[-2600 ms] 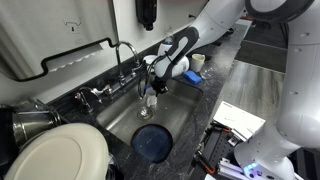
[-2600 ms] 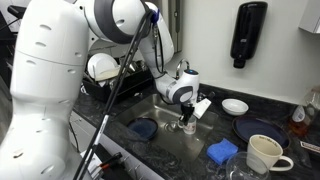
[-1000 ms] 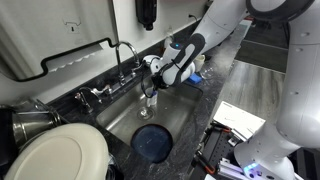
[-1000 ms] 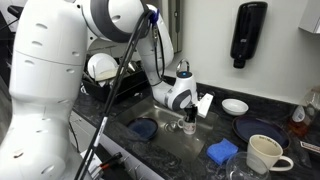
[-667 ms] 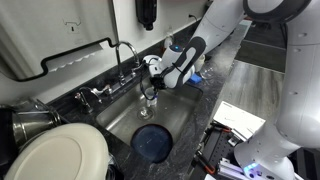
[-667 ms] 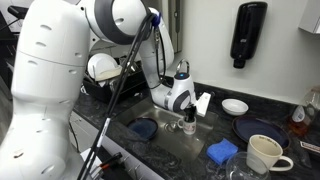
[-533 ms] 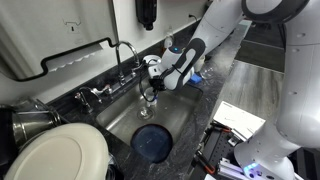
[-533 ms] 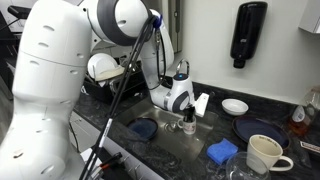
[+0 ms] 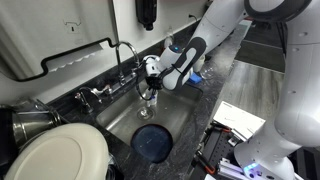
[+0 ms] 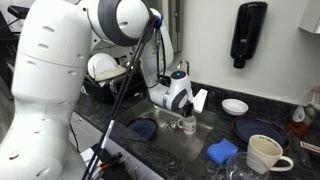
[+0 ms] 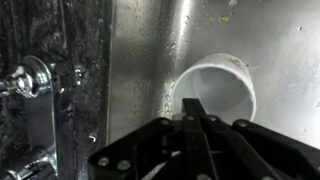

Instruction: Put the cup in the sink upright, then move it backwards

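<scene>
Cup is upright in the sink, its mouth facing the wrist camera, right of centre in that view. I cannot tell whether its base rests on the steel. In an exterior view it sits mid-frame, just above the dark plate and below the faucet. End effector is closed, with the fingertips meeting at the cup's lower-left rim. This is not a pinch on the wall, though the contact is partly hidden. Risks: the closed gripper does not hold the cup, so a sideways push could pivot the cup and tip it, or the fingertips could slip off the rim. The faucet fittings and sink wall lie close, so an overlong move could knock the cup or wrist against them.
</scene>
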